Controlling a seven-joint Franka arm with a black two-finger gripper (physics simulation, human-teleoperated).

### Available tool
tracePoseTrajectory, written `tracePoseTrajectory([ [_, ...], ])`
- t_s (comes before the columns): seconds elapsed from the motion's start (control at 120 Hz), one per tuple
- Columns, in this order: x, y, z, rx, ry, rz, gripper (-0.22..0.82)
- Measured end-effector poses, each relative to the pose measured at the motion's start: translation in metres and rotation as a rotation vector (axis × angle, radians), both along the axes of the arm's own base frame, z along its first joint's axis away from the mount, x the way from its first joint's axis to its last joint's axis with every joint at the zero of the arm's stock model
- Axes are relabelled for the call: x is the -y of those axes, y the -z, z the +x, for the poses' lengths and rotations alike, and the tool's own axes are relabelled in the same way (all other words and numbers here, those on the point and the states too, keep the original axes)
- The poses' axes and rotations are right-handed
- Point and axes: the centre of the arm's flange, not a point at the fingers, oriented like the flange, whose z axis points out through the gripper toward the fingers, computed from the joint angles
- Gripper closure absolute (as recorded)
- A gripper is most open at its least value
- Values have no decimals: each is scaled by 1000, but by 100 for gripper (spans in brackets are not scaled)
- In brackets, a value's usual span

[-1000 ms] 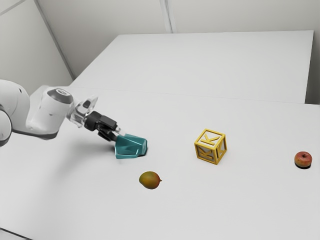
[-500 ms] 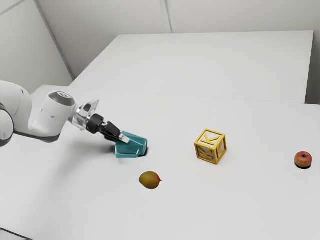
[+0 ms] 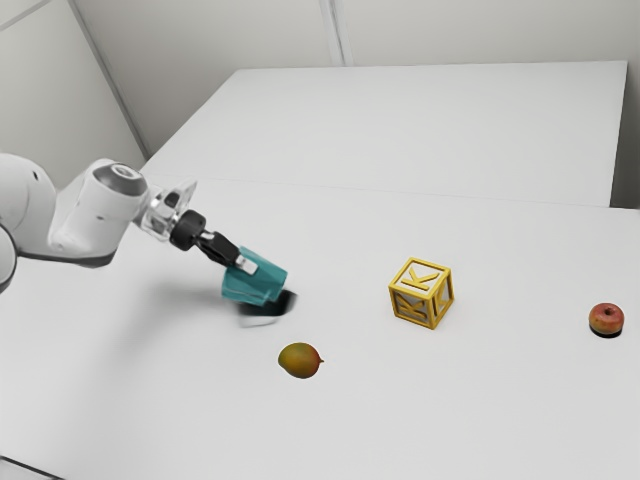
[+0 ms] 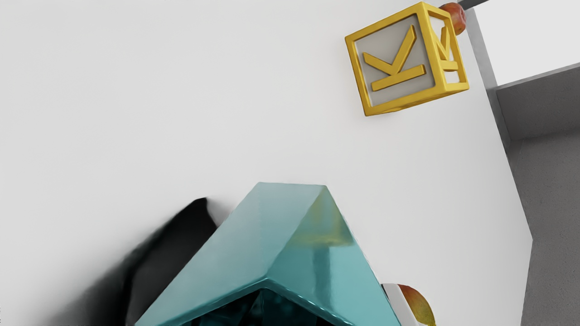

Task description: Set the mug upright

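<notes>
Our arm (image 3: 105, 210) comes in from the exterior view's left, its last links bending so that the hand (image 3: 187, 230) slopes down toward the exterior view's right. The gripper (image 3: 245, 265) points along that same slant, low over the table (image 3: 450, 420) and well off vertical.

We have our fingers clamped on the mug (image 3: 262, 280); in the wrist view one pale fingertip (image 4: 399, 304) lies along its outer wall, and we can't make out the other. The mug hangs tilted at the end of our gripper, not upright, with its open end facing back toward our hand and a dark shadow (image 3: 280, 304) beneath it.

The mango (image 3: 300, 360) rests near the mug, apart from it. The block (image 3: 421, 293) sits farther toward the exterior view's right, and the apple (image 3: 606, 319) lies beyond that, well apart from us.
</notes>
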Motion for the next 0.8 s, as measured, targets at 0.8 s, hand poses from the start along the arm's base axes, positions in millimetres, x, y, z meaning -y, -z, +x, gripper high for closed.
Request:
tracePoseTrajectory([
  [0.8,118,-62,-14,134,264,887,78],
])
